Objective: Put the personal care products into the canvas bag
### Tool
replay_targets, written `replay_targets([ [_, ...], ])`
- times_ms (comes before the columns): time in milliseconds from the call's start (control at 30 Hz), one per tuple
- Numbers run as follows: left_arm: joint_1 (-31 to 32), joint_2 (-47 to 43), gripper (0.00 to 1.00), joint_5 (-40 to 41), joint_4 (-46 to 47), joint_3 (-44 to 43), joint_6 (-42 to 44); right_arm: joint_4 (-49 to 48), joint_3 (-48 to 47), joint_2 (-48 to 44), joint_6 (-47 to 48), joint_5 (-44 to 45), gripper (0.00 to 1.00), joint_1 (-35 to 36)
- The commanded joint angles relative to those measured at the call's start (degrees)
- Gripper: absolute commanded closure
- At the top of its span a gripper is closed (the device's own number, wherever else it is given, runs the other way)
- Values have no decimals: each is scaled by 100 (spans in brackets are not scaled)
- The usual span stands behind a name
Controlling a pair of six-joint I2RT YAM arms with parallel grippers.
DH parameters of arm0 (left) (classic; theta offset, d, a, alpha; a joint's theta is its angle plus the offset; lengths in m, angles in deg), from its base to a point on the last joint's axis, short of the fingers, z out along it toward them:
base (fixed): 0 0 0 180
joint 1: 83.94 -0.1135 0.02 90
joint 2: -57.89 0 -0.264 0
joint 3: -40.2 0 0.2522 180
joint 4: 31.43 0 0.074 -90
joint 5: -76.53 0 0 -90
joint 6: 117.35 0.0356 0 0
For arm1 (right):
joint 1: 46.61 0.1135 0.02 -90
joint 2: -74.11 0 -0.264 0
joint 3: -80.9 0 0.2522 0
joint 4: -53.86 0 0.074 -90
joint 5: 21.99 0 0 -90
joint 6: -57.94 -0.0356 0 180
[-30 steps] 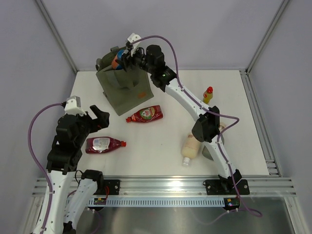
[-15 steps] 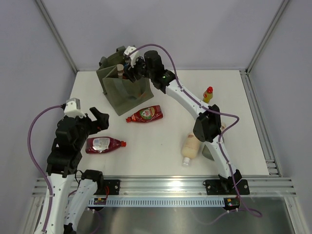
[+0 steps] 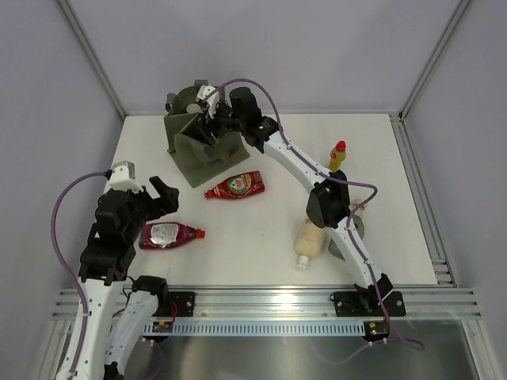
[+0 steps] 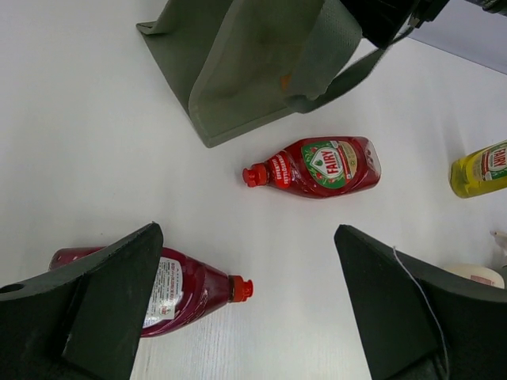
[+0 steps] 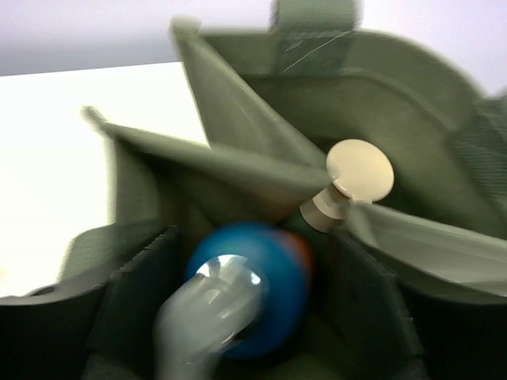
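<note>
The olive canvas bag (image 3: 198, 154) (image 4: 238, 71) (image 5: 238, 103) stands at the back left. My right gripper (image 3: 207, 119) (image 5: 253, 309) is down in its mouth, jaws open. A blurred blue, white-capped bottle (image 5: 261, 277) sits loose between them, beside a beige pump head (image 5: 360, 170). My left gripper (image 3: 156, 198) (image 4: 247, 231) hangs wide open over a dark red bottle (image 3: 169, 234) (image 4: 182, 289) lying on the table. A second dark red bottle (image 3: 235, 185) (image 4: 317, 166) lies by the bag's front.
A yellow red-capped bottle (image 3: 338, 155) (image 4: 479, 168) stands at the right. A cream bottle (image 3: 309, 240) lies beside the right arm, with a grey-green bottle (image 3: 338, 247) partly hidden behind that arm. Grey walls close in the white table (image 3: 261, 229).
My right gripper has gone down into the bag's mouth with the blue bottle and its jaws have widened. The bag's top has been pushed out of shape. The left arm barely moved.
</note>
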Motion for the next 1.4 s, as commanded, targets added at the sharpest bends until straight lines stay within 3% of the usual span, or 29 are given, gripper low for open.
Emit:
replay_targets([
  [0, -28, 101, 5, -64, 160, -55, 147, -198, -275, -59, -381, 94, 11, -61],
  [67, -28, 127, 5, -81, 195, -37, 156, -198, -302, -234, -557, 112, 2, -157],
  [200, -28, 171, 5, -125, 291, 59, 130, 55, -451, -577, -988, -309, 0, -359],
  [367, -28, 163, 5, -301, 344, 147, 68, 513, -468, -1227, -710, -2141, 1, -562],
  [500, -28, 136, 5, -319, 353, 156, 68, 2680, -407, -1667, 2415, -3175, 1, -536],
  [600, -28, 119, 5, -319, 327, 147, 60, 3727, -267, -1817, 4285, -2563, 1, -396],
  [667, -28, 84, 5, -310, 318, 165, 25, 3758, 189, -1905, 5298, -1816, 4, -211],
  [800, -28, -4, 5, -363, 274, 253, -90, 2713, 727, -1827, 5340, -970, 6, 44],
  [933, -28, -118, 5, -407, 204, 332, -239, 2579, -543, -854, 4944, -400, 8, 220],
  [1067, -28, -171, 4, -345, 54, 270, -196, 2335, -531, -587, 5084, 93, 14, 308],
  [1200, -28, -154, 4, -319, 1, 235, -116, 2368, -13, -780, 5216, 375, 37, 308],
  [1233, -28, -128, 4, -310, 19, 235, -99, 2386, 171, -911, 5242, 384, 50, 308],
  [1333, -28, -66, 4, -310, 54, 226, -55, 2272, 558, -1297, 5190, 288, 75, 308],
  [1367, -28, -49, 4, -284, 63, 218, -46, 2124, 560, -1368, 4946, 244, 79, 308],
])
